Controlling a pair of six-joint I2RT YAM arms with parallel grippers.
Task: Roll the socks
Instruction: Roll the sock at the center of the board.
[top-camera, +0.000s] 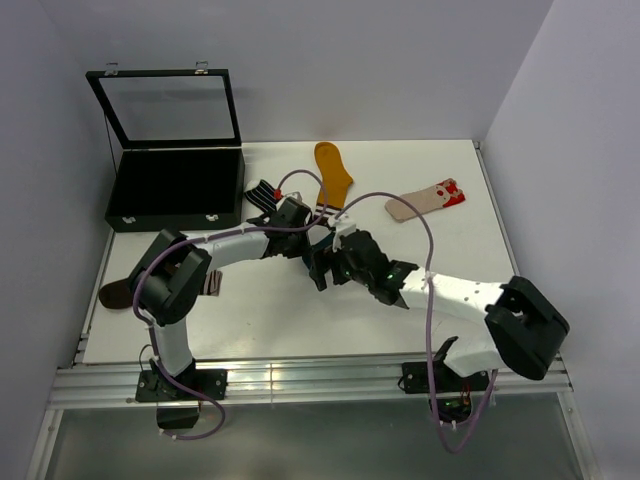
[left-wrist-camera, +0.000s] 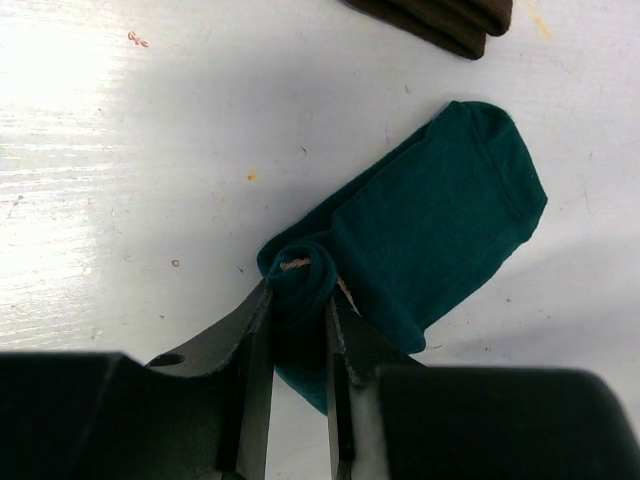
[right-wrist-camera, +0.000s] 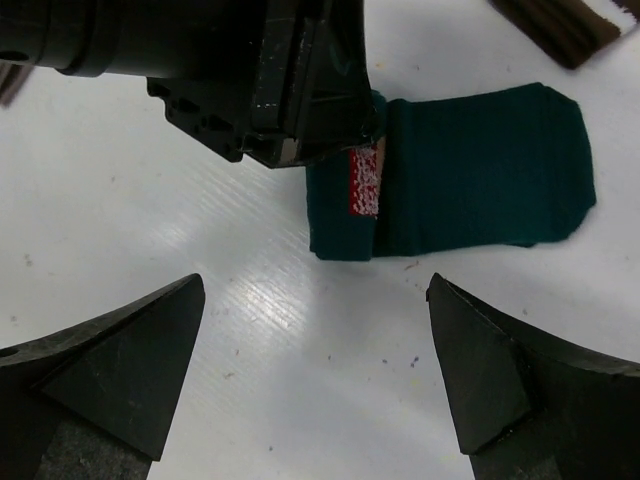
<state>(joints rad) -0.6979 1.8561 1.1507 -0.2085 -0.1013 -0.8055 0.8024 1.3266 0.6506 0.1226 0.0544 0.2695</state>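
Bases sit bolted at the near edge of the white table (top-camera: 280, 330), both arms reaching in to meet mid-table

Brown sock (top-camera: 115, 294) lies at the table's left edge beside the left arm's elbow, partly hidden by it

Left gripper (left-wrist-camera: 298, 300): jaws narrow, clamped on the folded end (left-wrist-camera: 298, 275) of the dark teal sock (left-wrist-camera: 440, 220). Fold is loose, pinched between the two fingers; the remaining length lies flat on the table, stretching away from the fingers. Red-white patch (right-wrist-camera: 366, 182) shows at the fold in the right wrist view

Right gripper (right-wrist-camera: 315, 290): jaws spread wide, nothing between them, bare table under the gap. It sits just beside the fold, not touching the sock. Can't tell its height over the table

A dark ribbed piece of fabric (left-wrist-camera: 440, 20) lies just past the teal sock's free end, apart from it

Farther back: black-and-white striped sock (top-camera: 262, 193) left of centre, beige sock (top-camera: 415, 203) with red-white end to the right, mustard sock (top-camera: 332, 172) near the far edge between them. All lie flat, unrolled, well apart

Far left corner: black case (top-camera: 175, 190), glass lid standing open
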